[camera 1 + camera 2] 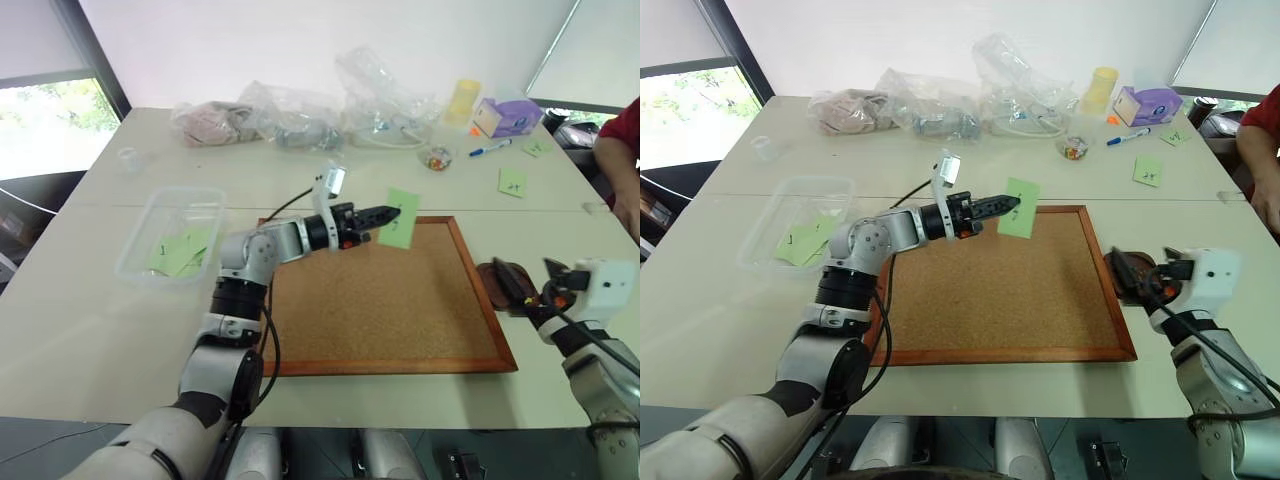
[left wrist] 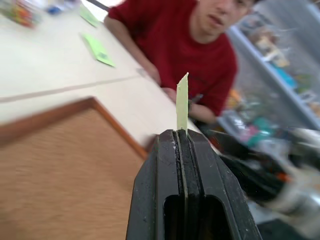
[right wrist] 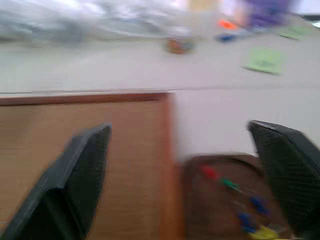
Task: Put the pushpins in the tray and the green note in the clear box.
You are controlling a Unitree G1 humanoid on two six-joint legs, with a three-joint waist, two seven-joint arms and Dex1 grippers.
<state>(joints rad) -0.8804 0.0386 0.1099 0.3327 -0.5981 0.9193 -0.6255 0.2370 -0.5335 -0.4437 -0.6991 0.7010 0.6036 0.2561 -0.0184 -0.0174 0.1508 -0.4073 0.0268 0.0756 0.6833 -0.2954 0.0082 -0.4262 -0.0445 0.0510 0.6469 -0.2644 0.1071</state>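
Over the corkboard [image 1: 380, 300] — one green note [image 1: 398, 218] in the left gripper [image 1: 385, 214].

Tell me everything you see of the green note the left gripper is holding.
The green note is a pale green paper square with faint dark handwriting. It hangs in the air above the corkboard's far edge, touching nothing but the left gripper, whose black fingers are shut on one edge. From the left wrist it shows edge-on, as a thin upright strip.

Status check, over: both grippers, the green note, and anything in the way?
Left gripper shut on green note, above corkboard. Right gripper open near tray. Clear box unobstructed.
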